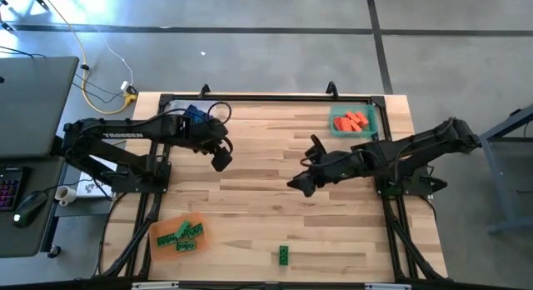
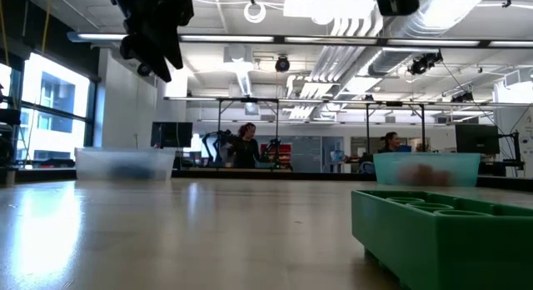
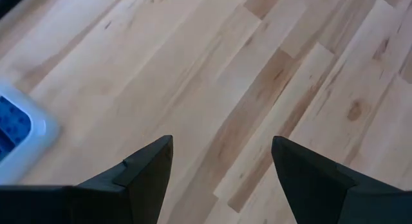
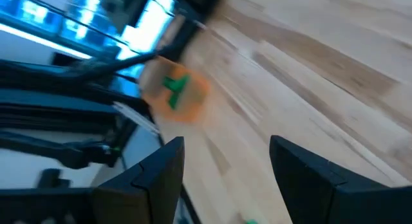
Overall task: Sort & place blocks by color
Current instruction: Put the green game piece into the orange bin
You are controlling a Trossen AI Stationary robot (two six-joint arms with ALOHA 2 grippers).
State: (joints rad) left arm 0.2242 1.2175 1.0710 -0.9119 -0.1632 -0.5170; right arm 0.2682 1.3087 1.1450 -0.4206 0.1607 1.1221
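Sorted: red blocks 1 o'clock, green blocks 7 o'clock | Left: green block 6 o'clock | left gripper, right gripper: jaws apart, empty

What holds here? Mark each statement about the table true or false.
1. One green block lies alone on the bare table near its front edge. True.
2. The green tray holds green blocks. False: it holds red-orange blocks.
3. The left end effector is open and holds nothing. True.
4. The orange tray is empty. False: green blocks lie in it.
5. The right end effector grips a blue block. False: nothing is between its fingers.
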